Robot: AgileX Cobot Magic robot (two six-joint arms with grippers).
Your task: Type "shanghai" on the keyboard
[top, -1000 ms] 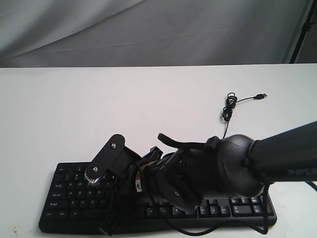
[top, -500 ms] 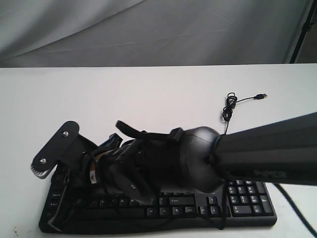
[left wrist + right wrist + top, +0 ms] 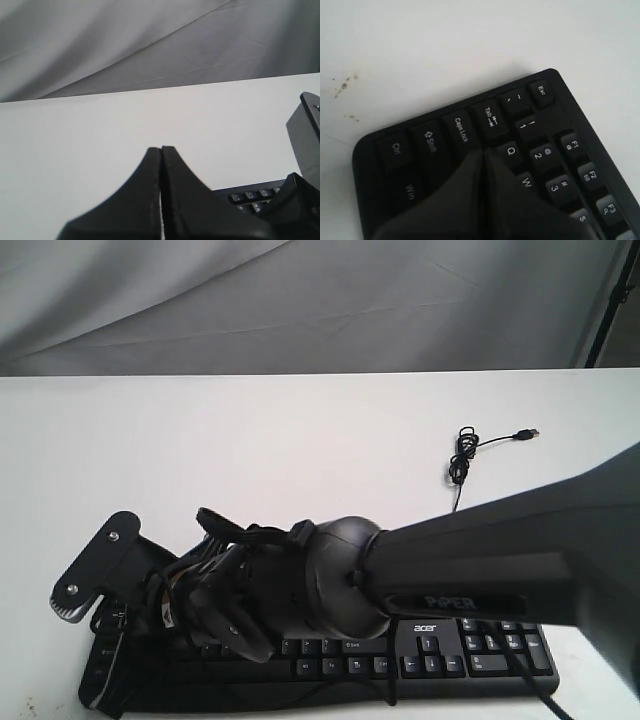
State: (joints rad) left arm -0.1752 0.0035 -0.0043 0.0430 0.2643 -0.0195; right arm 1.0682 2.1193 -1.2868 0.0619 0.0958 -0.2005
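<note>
**Right arm stretched over the keyboard's left end**

A white table (image 3: 300, 440) is seen, with a wide black keyboard (image 3: 470, 650) laid flat along its near edge. White legends are printed on the keys, and a small white "acer" logo (image 3: 427, 627) is shown above the arrow keys. A thin black cable (image 3: 462, 455) is run from the keyboard toward the back of the table, coiled once and ended in a plug (image 3: 532, 433).

The left half of the keyboard is covered by the right arm (image 3: 500, 560). The right gripper (image 3: 484, 152) is pressed together, its tip set just beside the Caps Lock, Tab and Q keys; contact cannot be told. The left gripper (image 3: 161, 150) is also closed, holding nothing, above bare table.

Compared with one second ago, the right arm is placed further left, and the logo is now uncovered.
</note>
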